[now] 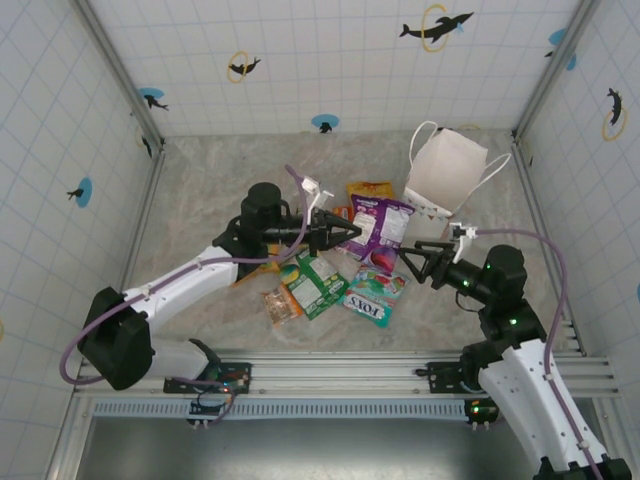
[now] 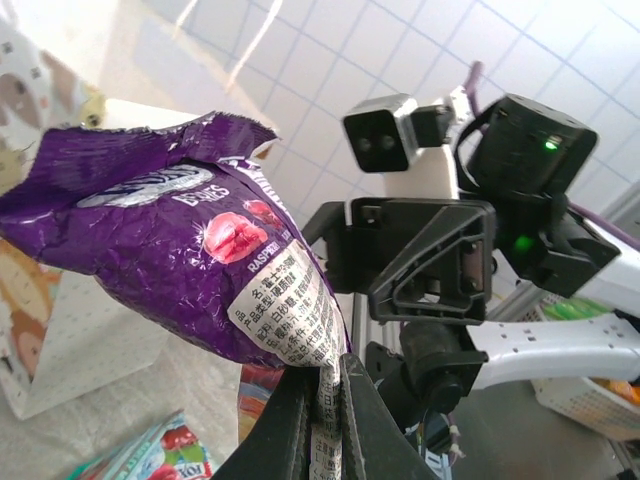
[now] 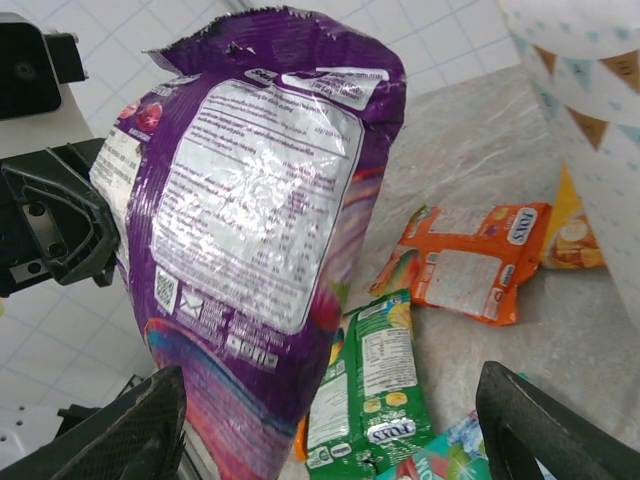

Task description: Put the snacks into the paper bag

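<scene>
My left gripper [image 1: 350,232] is shut on the edge of a purple snack packet [image 1: 382,222] and holds it off the table; its fingers [image 2: 300,420] pinch the printed seam of the purple packet [image 2: 170,250]. My right gripper [image 1: 408,262] is open and faces that packet [image 3: 250,220] from close by, its fingers [image 3: 140,430] spread wide with nothing gripped. The white paper bag [image 1: 445,172] stands behind, cord handles up. On the table lie green [image 1: 315,285], teal [image 1: 375,296], yellow [image 1: 371,189] and small brownish [image 1: 283,302] packets, plus an orange one [image 3: 465,262].
The bag's bunting-print wall [image 3: 590,90] rises at the right in the right wrist view, with the yellow packet [image 3: 575,235] at its foot. A teal packet [image 3: 372,390] lies just below my right gripper. Tiled walls and metal posts fence the marble table [image 1: 200,200].
</scene>
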`<state>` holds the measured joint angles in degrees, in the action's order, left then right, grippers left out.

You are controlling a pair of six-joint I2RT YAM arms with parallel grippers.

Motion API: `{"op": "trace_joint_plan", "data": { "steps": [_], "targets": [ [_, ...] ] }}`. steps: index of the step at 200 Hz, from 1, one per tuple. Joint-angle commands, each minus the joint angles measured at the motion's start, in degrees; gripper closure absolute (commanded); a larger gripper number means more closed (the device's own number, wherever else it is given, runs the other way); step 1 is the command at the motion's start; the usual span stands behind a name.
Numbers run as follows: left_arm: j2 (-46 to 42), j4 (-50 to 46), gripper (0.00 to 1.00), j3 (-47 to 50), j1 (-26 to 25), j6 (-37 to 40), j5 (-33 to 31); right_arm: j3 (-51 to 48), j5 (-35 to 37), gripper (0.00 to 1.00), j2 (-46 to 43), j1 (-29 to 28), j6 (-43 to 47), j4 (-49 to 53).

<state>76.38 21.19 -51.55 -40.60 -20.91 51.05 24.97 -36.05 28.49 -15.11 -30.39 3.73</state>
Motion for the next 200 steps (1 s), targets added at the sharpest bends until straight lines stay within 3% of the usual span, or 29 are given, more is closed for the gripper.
{"op": "trace_joint_plan", "data": {
  "steps": [1, 28, 92, 124, 200],
  "targets": [
    [-0.47, 6.5, 1.0, -0.57, -1.1, 3.83, 3.4, 2.78, -4.65, 0.23, 1.18, -0.84, 0.11, -4.84],
    [0.53, 7.51, 1.0, -1.43, -1.63, 4.45, 4.1, 2.84, -7.89, 0.24, 2.44, -1.66, -1.39, -7.67],
    [1.8, 7.99, 1.0, -0.86, -1.76, 7.16, 1.25, 3.39, -7.87, 0.41, 2.71, -2.29, -2.74, -12.34],
    [2.54, 7.82, 1.0, -1.04, -1.76, 7.46, 0.49, 3.58, -5.38, 0.58, 1.85, -2.21, -2.39, -12.43],
    [3.16, 4.28, 1.0, -1.75, -1.85, 9.74, -3.81, 3.85, -2.2, 0.85, 1.7, -2.27, -1.78, -11.82]
  ]
}}
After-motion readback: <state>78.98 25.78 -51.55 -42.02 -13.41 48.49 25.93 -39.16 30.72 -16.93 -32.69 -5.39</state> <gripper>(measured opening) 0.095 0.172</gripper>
